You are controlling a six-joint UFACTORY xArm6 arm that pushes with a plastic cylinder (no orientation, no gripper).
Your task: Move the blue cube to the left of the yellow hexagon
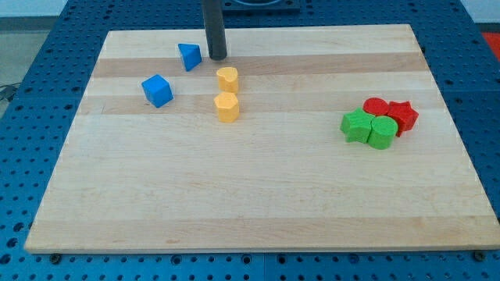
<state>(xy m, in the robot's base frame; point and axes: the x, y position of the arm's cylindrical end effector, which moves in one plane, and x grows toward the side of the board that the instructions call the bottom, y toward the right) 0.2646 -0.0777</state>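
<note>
The near half of the wooden worktop (pixel 258 211) lay bare from its left edge to its right edge, giving open room across the whole near side. Farther back on the right, well apart from everything else, four blocks huddled touching one another: a green star-like block (pixel 356 126), a green rounded block (pixel 383 133), a red star (pixel 403 115) and a red rounded block (pixel 376 106) partly hidden behind the green ones, so its shape was hard to make out.

On the left, the blue cube (pixel 157 90) sat tilted, some way in from the worktop's left edge, with free wood on all sides of it. To its right, across a clear gap, stood the yellow hexagon (pixel 226 107); just beyond that, close but seemingly not touching, was a second yellow block (pixel 227 79) of rounded shape. A blue triangular block (pixel 189 56) lay farther back, between the cube and the tool.

The tool was a plain dark rod holding nothing, its upper part cut off by the frame's far edge. My tip (pixel 216 58) rested near the far edge, just right of the blue triangular block and well apart from the blue cube, which lay nearer and to its left.
</note>
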